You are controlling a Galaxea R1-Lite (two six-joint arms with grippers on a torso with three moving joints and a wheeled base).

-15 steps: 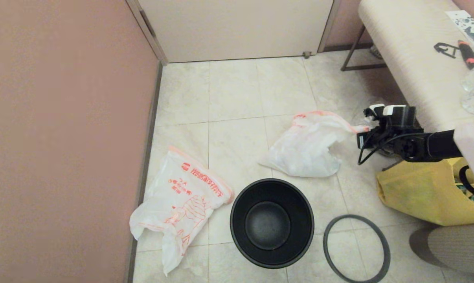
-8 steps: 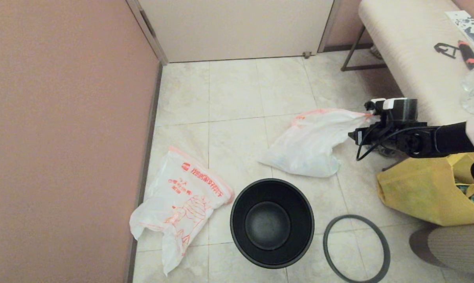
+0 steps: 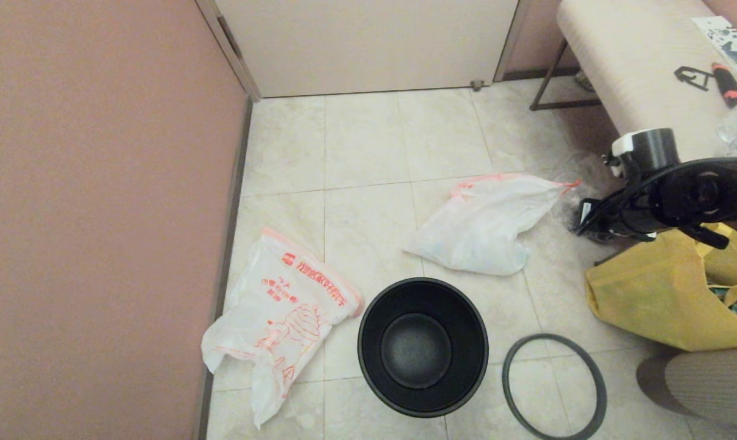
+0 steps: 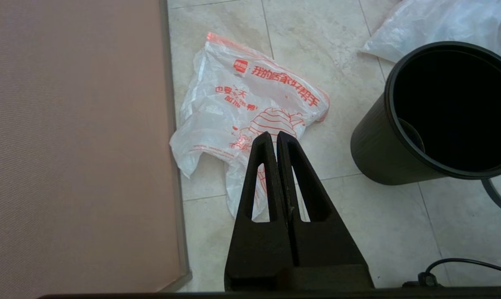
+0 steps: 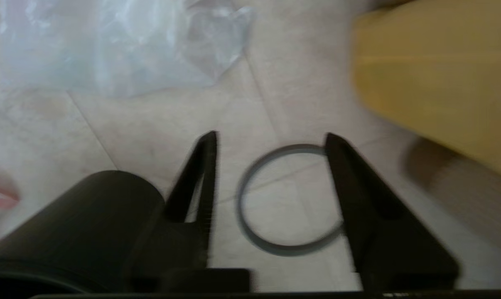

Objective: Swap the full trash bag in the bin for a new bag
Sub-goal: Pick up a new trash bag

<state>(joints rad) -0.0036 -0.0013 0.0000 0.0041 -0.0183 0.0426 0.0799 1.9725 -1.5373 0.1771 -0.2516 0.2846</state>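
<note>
The bin (image 3: 423,346) stands open and unlined on the tiled floor (image 3: 368,140), and its grey ring (image 3: 554,385) lies flat on the tiles just to its right. Beyond the bin, the full trash bag (image 3: 481,227) lies slumped on the floor, one orange-red corner stretched toward the right arm (image 3: 680,195), which hangs over the yellow tote (image 3: 662,293) beside the desk (image 3: 637,79).

From the head view the right gripper's fingers are hidden behind the arm. The right wrist view settles it: the right gripper (image 5: 271,143) has its jaws wide apart and holds nothing, with the ring showing between them and the full bag's plastic off to one side.

The new bag (image 3: 280,311), with its red lettering and hand drawing, lies crumpled by the pink wall (image 3: 99,214) to the left of the bin. The left arm is out of the head view; only its wrist camera shows the left gripper (image 4: 273,135), jaws pressed together, hanging above the new bag's lower edge with the bin's mouth nearby.
</note>
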